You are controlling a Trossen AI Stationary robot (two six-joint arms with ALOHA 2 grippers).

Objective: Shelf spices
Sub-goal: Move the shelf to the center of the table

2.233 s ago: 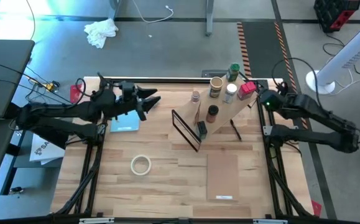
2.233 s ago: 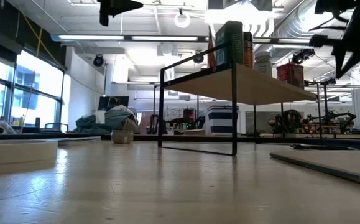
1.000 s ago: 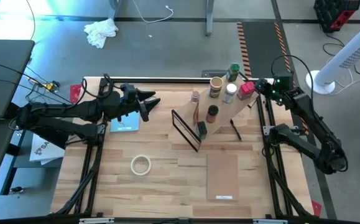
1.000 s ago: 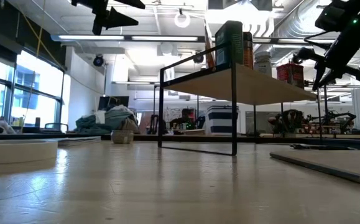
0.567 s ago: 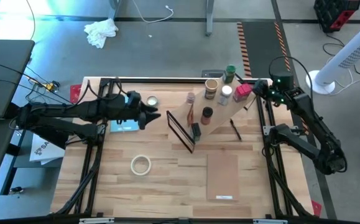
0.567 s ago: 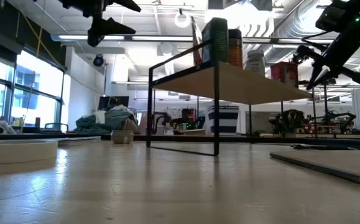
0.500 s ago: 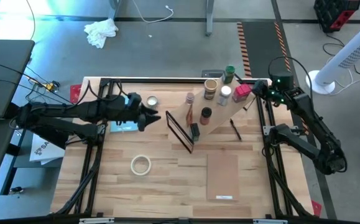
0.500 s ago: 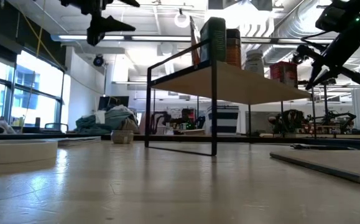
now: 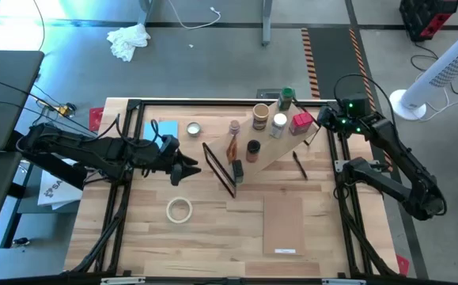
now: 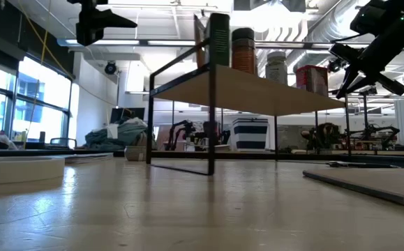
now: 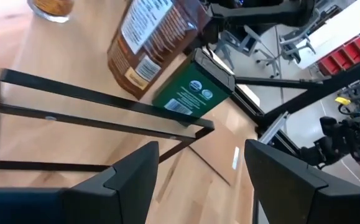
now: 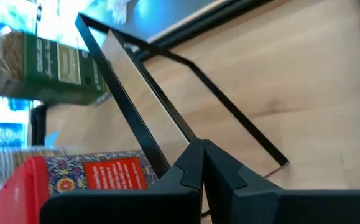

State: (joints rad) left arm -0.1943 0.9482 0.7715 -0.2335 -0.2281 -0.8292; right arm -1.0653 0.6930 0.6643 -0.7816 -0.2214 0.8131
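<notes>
High view shows the whole shelf [image 9: 280,146] mid-worktop [image 9: 213,245] w/ jars [image 9: 260,117] on top, plus a loose tin [image 9: 193,128] near the blue pad [image 9: 163,129] — low view shows the shelf too. Left pincer [image 9: 193,168] just beside the shelf's black end frame, fingers apart, holding nothing. Right pincer [image 9: 317,123] by the other end, near the red tin [image 9: 300,123] — closed, empty.
</notes>
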